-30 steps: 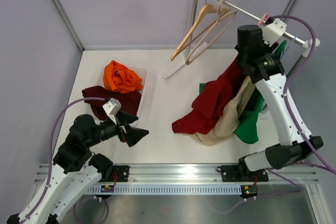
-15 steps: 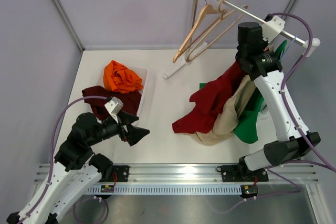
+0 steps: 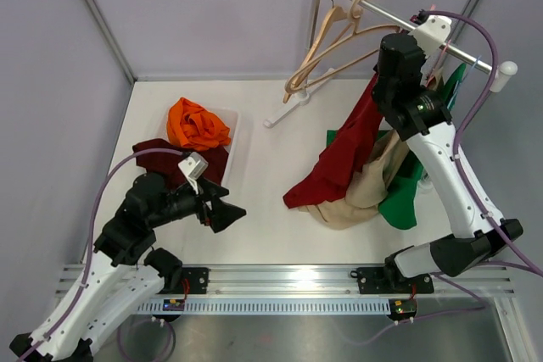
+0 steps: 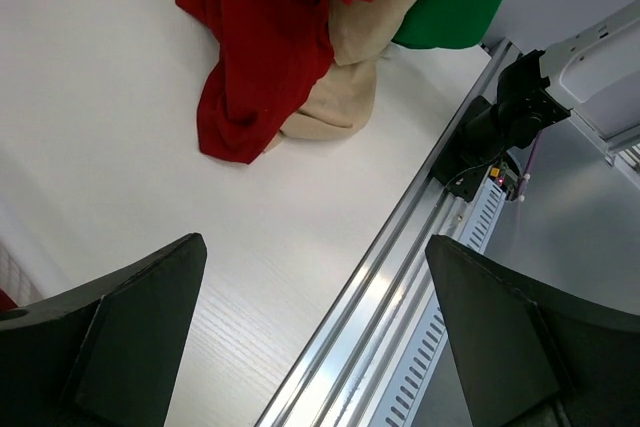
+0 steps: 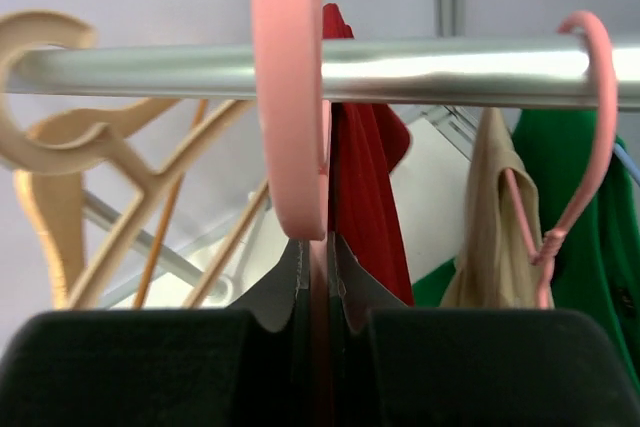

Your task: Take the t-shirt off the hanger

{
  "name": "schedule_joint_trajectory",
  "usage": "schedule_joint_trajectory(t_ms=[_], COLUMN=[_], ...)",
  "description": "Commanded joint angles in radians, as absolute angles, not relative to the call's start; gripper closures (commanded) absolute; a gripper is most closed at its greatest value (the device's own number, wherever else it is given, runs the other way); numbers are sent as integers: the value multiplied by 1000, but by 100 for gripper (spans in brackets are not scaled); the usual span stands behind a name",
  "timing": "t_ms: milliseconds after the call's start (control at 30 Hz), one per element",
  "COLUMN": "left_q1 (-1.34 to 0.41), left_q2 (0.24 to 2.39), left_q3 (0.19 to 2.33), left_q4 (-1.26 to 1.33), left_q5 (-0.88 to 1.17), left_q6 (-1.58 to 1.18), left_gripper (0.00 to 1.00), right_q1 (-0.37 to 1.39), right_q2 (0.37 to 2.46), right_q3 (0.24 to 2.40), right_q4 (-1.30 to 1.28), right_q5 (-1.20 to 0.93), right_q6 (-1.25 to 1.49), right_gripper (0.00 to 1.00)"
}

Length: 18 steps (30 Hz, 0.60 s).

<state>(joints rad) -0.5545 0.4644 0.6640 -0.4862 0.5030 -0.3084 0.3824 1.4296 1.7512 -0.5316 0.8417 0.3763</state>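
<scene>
A red t-shirt (image 3: 339,158) (image 5: 362,187) hangs from a pink hanger (image 5: 288,97) hooked over the metal rail (image 3: 399,19) (image 5: 430,72). Its lower part lies on the table. My right gripper (image 3: 410,33) (image 5: 318,257) is up at the rail, shut on the pink hanger's neck just under the hook. My left gripper (image 3: 225,216) (image 4: 315,247) hovers open over the table's near left, well away from the red t-shirt (image 4: 260,57), with nothing between its fingers.
A beige shirt (image 5: 490,237) on a second pink hanger (image 5: 580,147) and a green shirt (image 5: 585,237) hang to the right on the rail. Bare wooden hangers (image 3: 331,40) hang left. A bin (image 3: 233,129) with orange cloth (image 3: 197,123) and maroon cloth (image 3: 161,158) stands at left.
My right gripper has shut on the pink hanger's neck and risen toward the rail, lifting the red t-shirt a little. The wooden hangers swung. The left gripper edged right.
</scene>
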Motion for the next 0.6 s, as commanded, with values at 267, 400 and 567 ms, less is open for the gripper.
schedule_joint_trajectory(t_ms=[267,400,567], left_q1=[-558,-558,-618], left_q2=[543,566,629], left_q3=[821,848,871], left_q4=[-462,-462,-463], left_q5=[571,587,575], left_q6=[-339,-350,-362], left_gripper=[1,1,1], right_q1=[578,649,805], right_q2=[1330,1312,1293], right_q3=[1591,1525,1448], right_q4=[-255,-265,-291], right_q5=[1080,1135,1228], right_q6=[285,350,415], right_gripper=[100,100,100])
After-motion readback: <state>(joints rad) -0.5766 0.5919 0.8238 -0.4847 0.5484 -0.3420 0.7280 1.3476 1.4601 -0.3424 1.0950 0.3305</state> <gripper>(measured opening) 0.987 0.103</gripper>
